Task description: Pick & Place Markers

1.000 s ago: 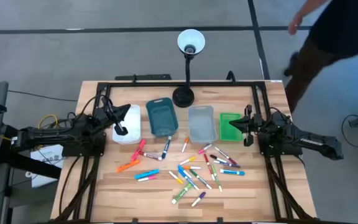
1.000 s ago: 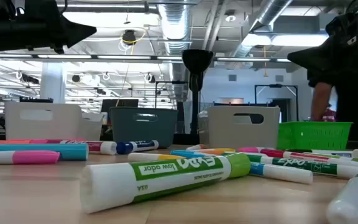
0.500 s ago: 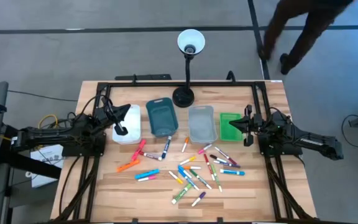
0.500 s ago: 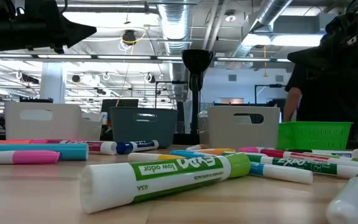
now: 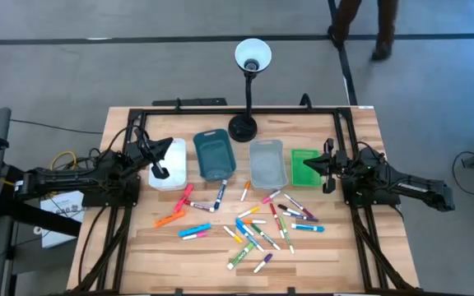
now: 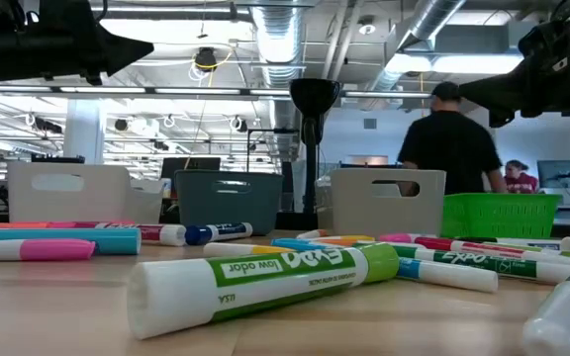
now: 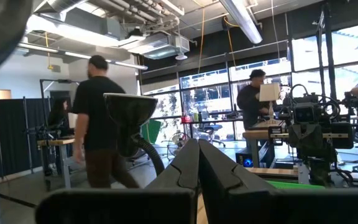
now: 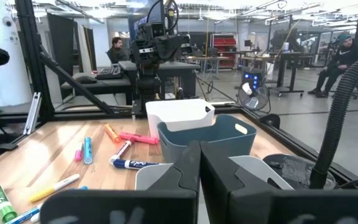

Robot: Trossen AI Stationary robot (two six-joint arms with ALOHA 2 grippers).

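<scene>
On the near part of the tabletop [image 5: 138, 247] the markers [image 5: 253, 226] lie loose in a scatter, crossing and touching one another toward the centre and right, with an orange one [image 5: 169, 219], a cyan one and a pink-and-white one [image 5: 194, 232] lying apart on the left; none is in a bin yet, so the sorting looks unstarted. Just behind the scatter four bins stand in a row, white [image 5: 171, 164], dark teal [image 5: 214, 154], grey [image 5: 267, 163] and green [image 5: 304, 167], probably placed there so either arm can drop a marker in with a short reach. The left gripper [image 5: 162, 171] hangs over the white bin with its fingers pressed together and nothing between them, and the right gripper [image 5: 328, 182] sits by the green bin, likewise pressed together and empty; both arms seem parked at the row's ends, leaving the middle free. Behind the bins a black desk lamp [image 5: 252, 57] stands at the far edge. Beyond, a person [image 6: 451, 143] walks across the room.
</scene>
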